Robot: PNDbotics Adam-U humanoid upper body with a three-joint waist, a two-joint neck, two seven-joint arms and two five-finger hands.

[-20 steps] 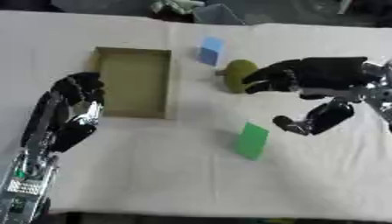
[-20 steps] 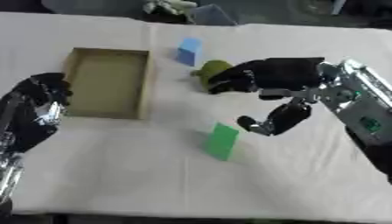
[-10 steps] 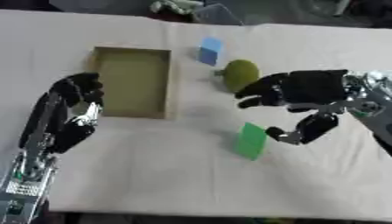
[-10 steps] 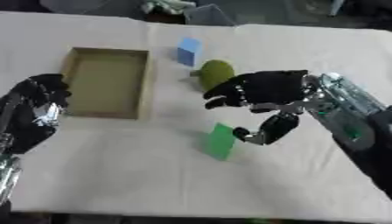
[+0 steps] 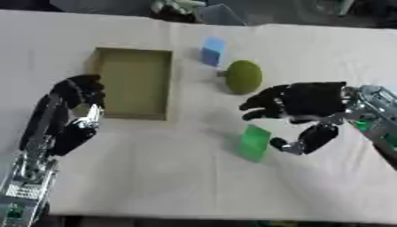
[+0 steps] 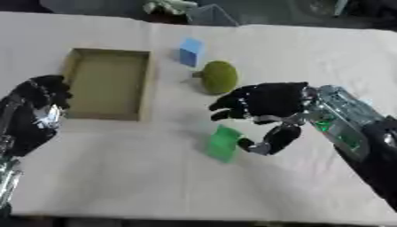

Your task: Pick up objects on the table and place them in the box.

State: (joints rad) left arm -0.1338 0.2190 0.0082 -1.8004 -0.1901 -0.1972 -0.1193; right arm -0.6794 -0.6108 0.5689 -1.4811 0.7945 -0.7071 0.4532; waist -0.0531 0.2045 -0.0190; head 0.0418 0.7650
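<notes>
Right now the right robot hand (image 5: 306, 106) hovers open, its thumb beside the green block (image 5: 253, 142); a clumsy close could topple the block.

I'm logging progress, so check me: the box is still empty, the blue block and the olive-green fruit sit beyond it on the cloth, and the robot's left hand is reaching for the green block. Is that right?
Not quite: the right hand is reaching for the green block, thumb and fingers spread beside it, as the left eye view shows. The left hand rests by the box. The empty box, the blue block and the fruit are as you said.
</notes>
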